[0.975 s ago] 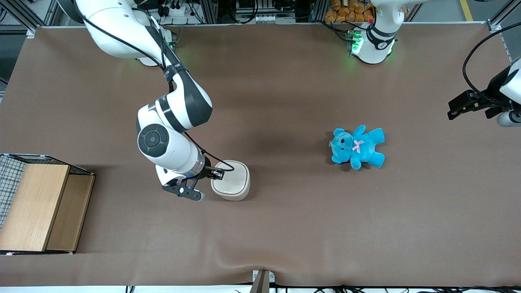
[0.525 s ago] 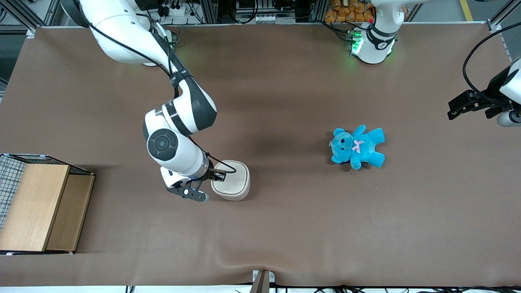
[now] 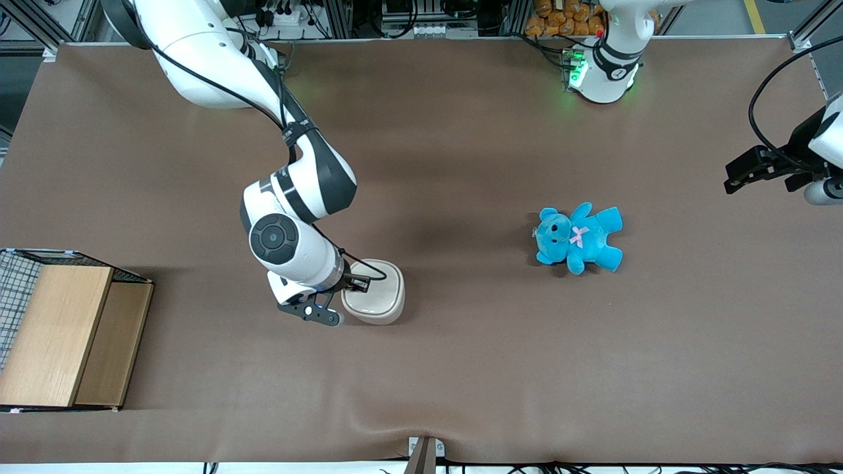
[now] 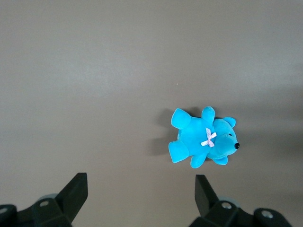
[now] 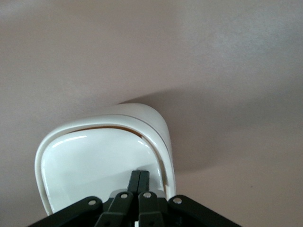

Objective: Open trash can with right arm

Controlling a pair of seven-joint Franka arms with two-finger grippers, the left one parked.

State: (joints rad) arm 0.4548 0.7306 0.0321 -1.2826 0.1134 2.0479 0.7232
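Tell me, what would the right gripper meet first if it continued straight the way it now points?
Probably the trash can's lid: the gripper, fingers shut together, already sits at the lid's edge, pointing down at it.

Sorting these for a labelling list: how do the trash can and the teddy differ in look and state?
The trash can is cream-white, smooth and hard-looking; the teddy is bright blue plush with a pink bow. The trash can has the gripper, fingers together, at its lid edge; the teddy lies untouched, toward the parked arm's end. Both rest on the brown table and look similar in size.
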